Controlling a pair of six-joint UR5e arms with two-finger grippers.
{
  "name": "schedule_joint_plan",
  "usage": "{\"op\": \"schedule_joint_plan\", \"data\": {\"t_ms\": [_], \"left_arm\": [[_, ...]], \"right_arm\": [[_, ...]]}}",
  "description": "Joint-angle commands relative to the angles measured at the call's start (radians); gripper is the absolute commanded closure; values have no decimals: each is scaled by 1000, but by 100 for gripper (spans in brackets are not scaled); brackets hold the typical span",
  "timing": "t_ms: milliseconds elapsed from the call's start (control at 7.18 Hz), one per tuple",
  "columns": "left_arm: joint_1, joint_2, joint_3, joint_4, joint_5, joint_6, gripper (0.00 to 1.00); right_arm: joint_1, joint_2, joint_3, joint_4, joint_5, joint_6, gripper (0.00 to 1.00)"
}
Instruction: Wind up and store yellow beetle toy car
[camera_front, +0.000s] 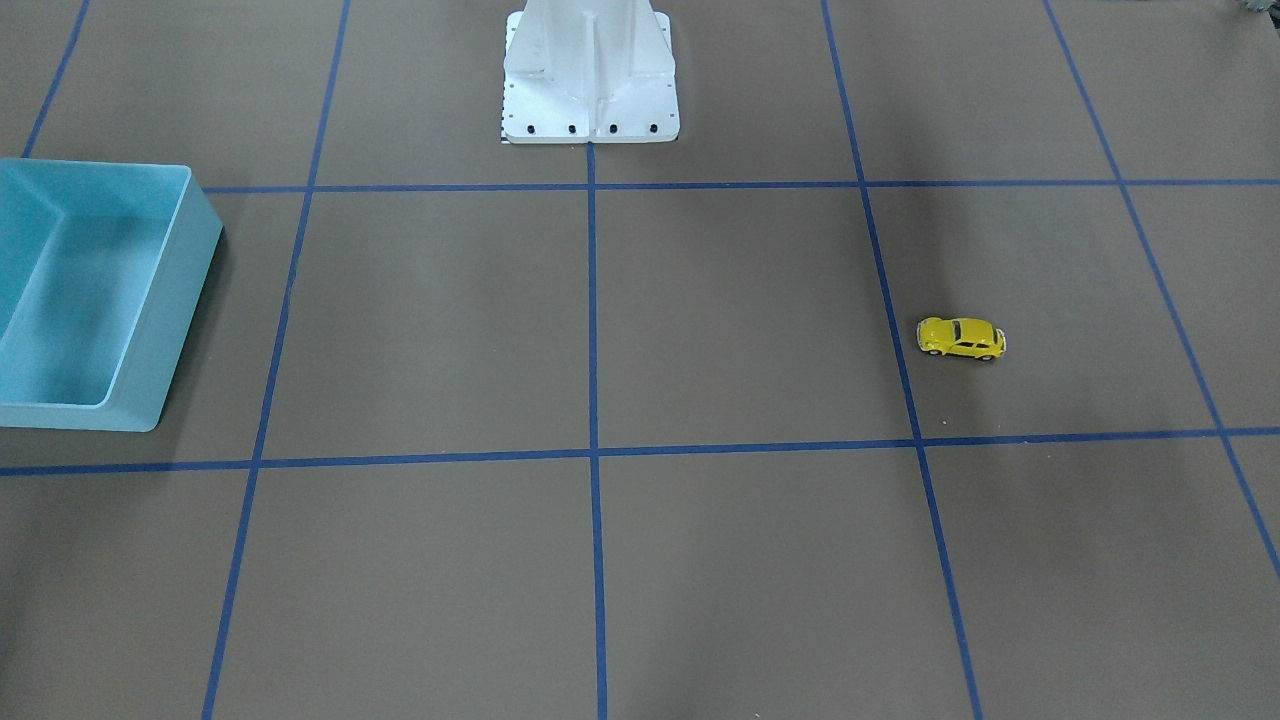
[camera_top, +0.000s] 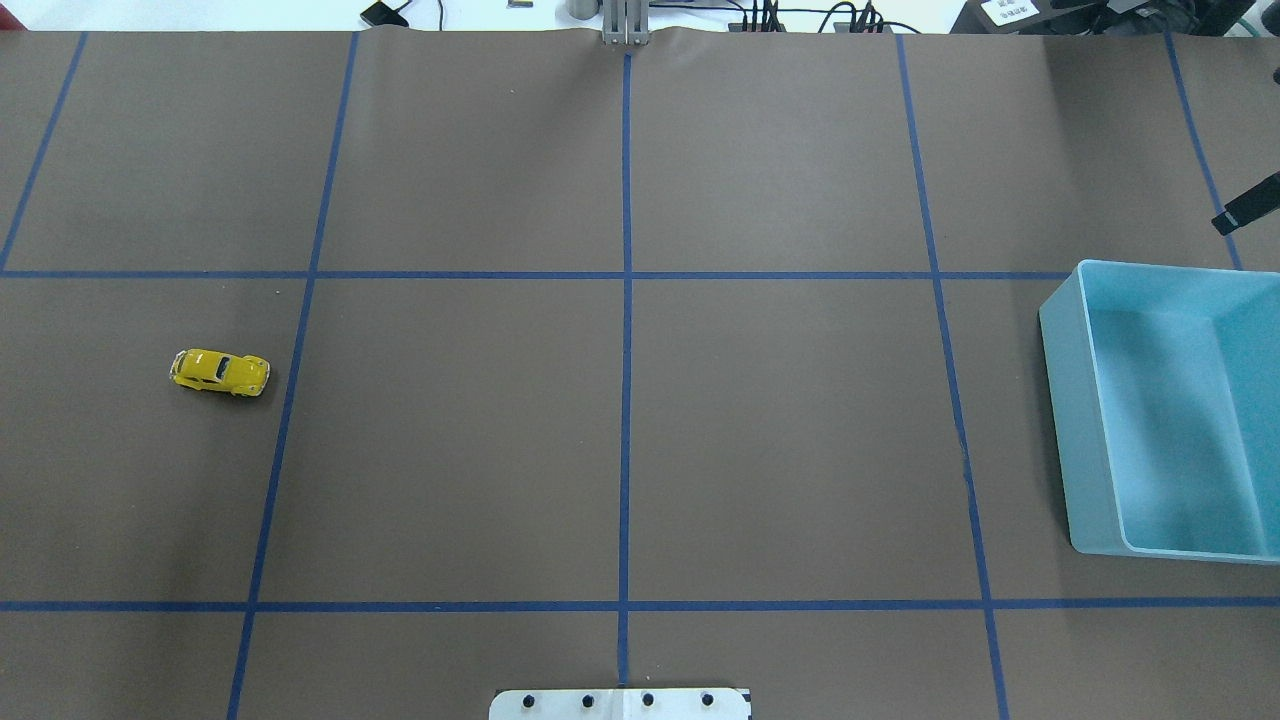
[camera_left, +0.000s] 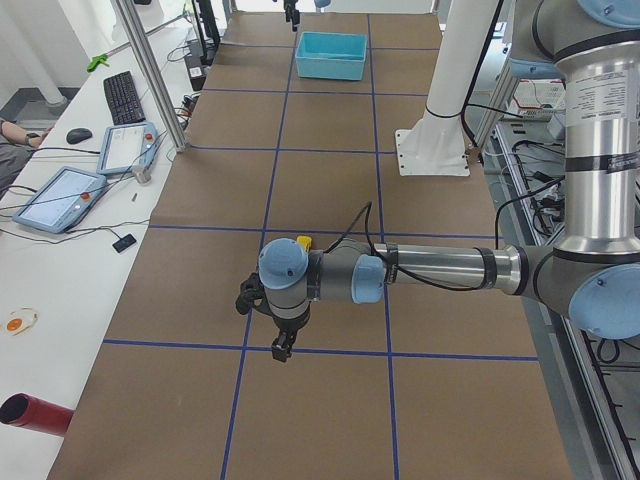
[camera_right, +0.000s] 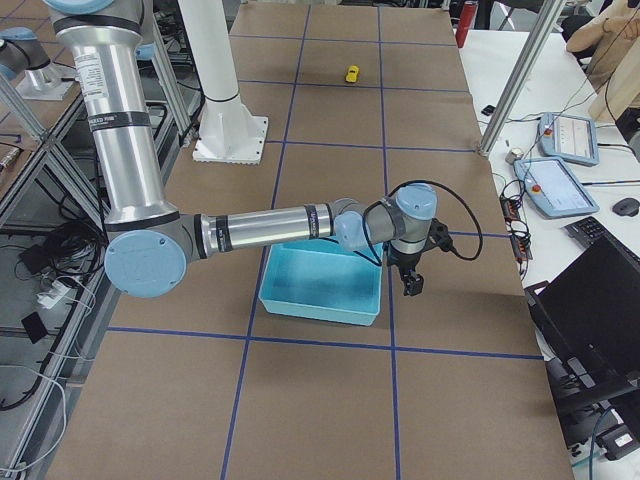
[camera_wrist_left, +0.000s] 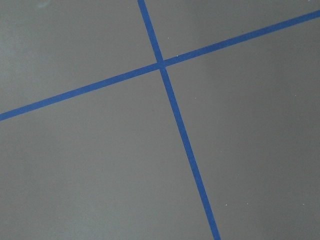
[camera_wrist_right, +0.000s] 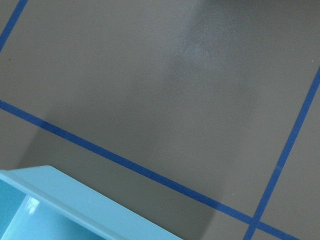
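The yellow beetle toy car (camera_top: 220, 372) stands on its wheels on the brown table, on my left side. It also shows in the front view (camera_front: 961, 338) and far off in the right side view (camera_right: 352, 74). In the left side view the car (camera_left: 303, 242) peeks out behind my left wrist. My left gripper (camera_left: 281, 350) points down over a tape crossing, short of the car; I cannot tell whether it is open. My right gripper (camera_right: 412, 288) hangs just beyond the bin; only a dark tip (camera_top: 1245, 208) shows overhead, its state unclear.
A light-blue bin (camera_top: 1075, 420) sits on my right side, with nothing in it that I can see; it also shows in the front view (camera_front: 170, 310) and the right wrist view (camera_wrist_right: 60, 195). The white stand stands at the table's near middle. Blue tape lines grid the table.
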Motion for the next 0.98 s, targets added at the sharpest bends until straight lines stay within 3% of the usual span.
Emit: {"op": "schedule_joint_plan", "data": {"t_ms": [0, 418, 836], "left_arm": [[0, 0, -3, 1, -1, 0, 0], [0, -49, -42, 107, -6, 0, 0], [58, -66, -179, 149, 1, 0, 0]], "right_arm": [[0, -2, 0, 0, 0, 0, 0], [0, -5, 0, 0, 0, 0, 0], [0, -5, 0, 0, 0, 0, 0]]}}
